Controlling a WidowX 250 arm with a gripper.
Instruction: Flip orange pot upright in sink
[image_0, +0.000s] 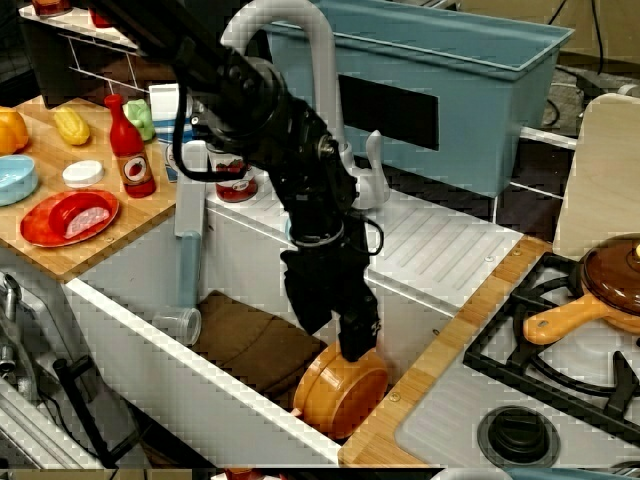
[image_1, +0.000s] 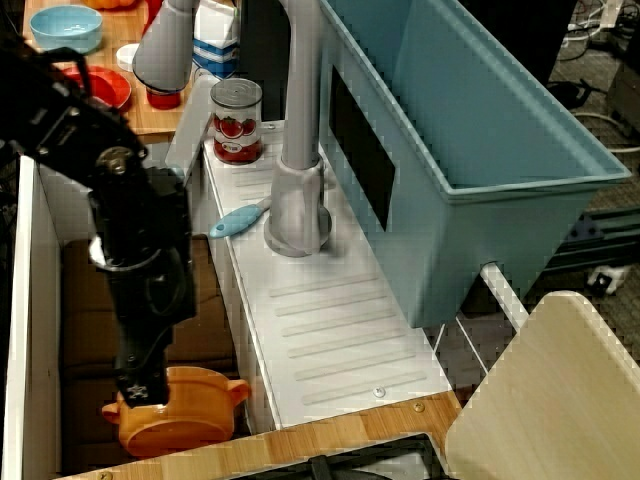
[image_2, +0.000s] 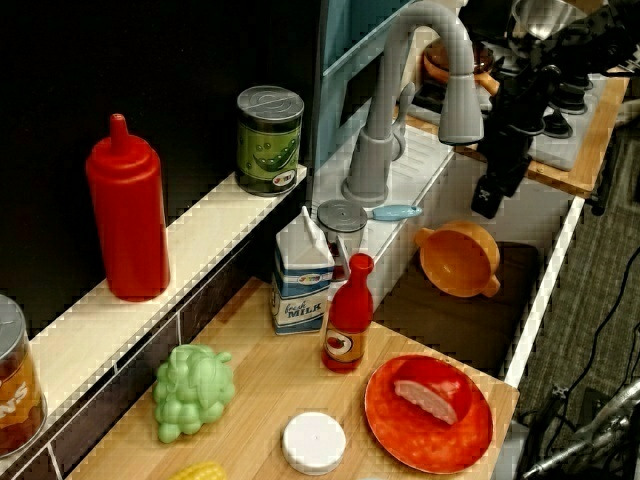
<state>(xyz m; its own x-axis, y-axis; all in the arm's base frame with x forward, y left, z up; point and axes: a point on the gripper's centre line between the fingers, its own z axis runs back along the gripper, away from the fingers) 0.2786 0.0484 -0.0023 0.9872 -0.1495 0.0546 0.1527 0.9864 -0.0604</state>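
The orange pot (image_0: 340, 390) lies tipped on its side in the sink (image_0: 140, 265), in the corner nearest the stove (image_0: 560, 390), its mouth turned toward the faucet (image_2: 425, 90) end of the basin. It rests on a dark brown mat (image_0: 255, 340) that covers the sink floor. The black arm reaches down from above, and its fingers (image_0: 358, 345) touch the pot's upper rim; they are open, not clamped on it.

Behind the sink, a ribbed white drainboard (image_1: 340, 330) runs along the wall side, with a tomato can (image_1: 237, 120) and a blue-handled utensil (image_1: 238, 220) near the faucet base. Beyond the drainboard stands a blue-grey tub (image_1: 470, 130). At the sink's far end, the wooden bench (image_2: 270, 400) carries a red plate (image_2: 428, 412), a ketchup bottle (image_2: 348, 315) and a milk carton (image_2: 303, 275).
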